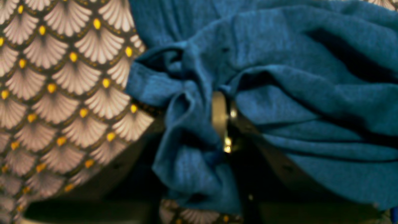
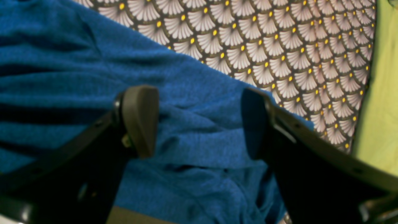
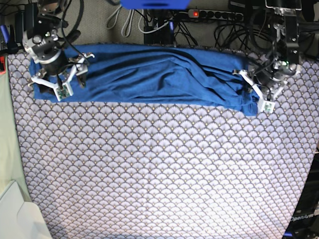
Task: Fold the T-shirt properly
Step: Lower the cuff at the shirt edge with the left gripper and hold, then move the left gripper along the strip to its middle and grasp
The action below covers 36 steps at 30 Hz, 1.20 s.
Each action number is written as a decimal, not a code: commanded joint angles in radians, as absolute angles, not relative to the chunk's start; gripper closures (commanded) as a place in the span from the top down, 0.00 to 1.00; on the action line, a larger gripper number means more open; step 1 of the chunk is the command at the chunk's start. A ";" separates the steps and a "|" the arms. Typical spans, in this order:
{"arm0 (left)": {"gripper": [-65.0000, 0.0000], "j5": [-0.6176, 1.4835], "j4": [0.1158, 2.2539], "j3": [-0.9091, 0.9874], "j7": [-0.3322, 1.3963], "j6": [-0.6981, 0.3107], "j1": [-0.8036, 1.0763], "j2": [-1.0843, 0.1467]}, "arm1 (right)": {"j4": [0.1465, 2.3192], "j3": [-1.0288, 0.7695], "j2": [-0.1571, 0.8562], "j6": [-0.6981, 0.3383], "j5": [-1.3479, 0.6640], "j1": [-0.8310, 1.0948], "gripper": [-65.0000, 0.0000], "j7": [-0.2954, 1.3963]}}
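Note:
The blue T-shirt [image 3: 149,74] lies bunched in a long wrinkled band across the far edge of the patterned table cover [image 3: 159,164]. My left gripper [image 3: 260,95] is at the band's right end in the base view. In the left wrist view it [image 1: 222,119] is shut on a gathered fold of the T-shirt [image 1: 295,93]. My right gripper [image 3: 59,82] is at the band's left end. In the right wrist view it [image 2: 199,124] is open, its fingers [image 2: 140,121] spread just over the T-shirt [image 2: 77,62], with nothing held.
Cables and a power strip [image 3: 214,15] run behind the table's far edge. A pale green surface [image 2: 384,93] borders the cover beside my right gripper and shows at the base view's left edge [image 3: 6,149]. A white object [image 3: 20,219] sits at the near left corner.

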<state>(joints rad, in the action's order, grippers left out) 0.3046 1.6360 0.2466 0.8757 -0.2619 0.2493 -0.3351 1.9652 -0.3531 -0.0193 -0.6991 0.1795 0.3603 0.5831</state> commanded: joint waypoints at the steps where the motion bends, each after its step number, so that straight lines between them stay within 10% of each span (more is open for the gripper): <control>1: 0.01 0.303 1.681 0.255 0.863 -0.260 0.249 -0.346 | 1.980 -0.357 -0.015 -0.698 0.174 0.358 0.64 0.565; 9: 0.00 0.297 1.923 0.328 0.865 -0.259 0.306 -0.242 | 1.966 -0.355 -0.015 -0.698 0.174 0.358 0.61 0.565; 18: 0.00 0.128 1.998 0.329 0.897 -0.259 0.331 -0.070 | 1.865 -0.357 -0.015 -0.698 0.176 0.351 0.00 0.565; 27: 0.00 -0.213 2.011 0.134 0.894 -0.242 0.344 0.136 | 1.854 -0.358 -0.015 -0.698 0.176 0.349 0.01 0.565; 36: 0.00 -0.438 2.000 -0.337 0.845 0.094 0.392 0.157 | 1.856 -0.358 -0.010 -0.698 0.176 0.338 0.01 0.565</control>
<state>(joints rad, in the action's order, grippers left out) -0.4320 1.9823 -0.3382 0.8715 0.0990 0.4023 0.1459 1.8389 -0.3550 -0.0166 -0.6991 0.1833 0.3416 0.5827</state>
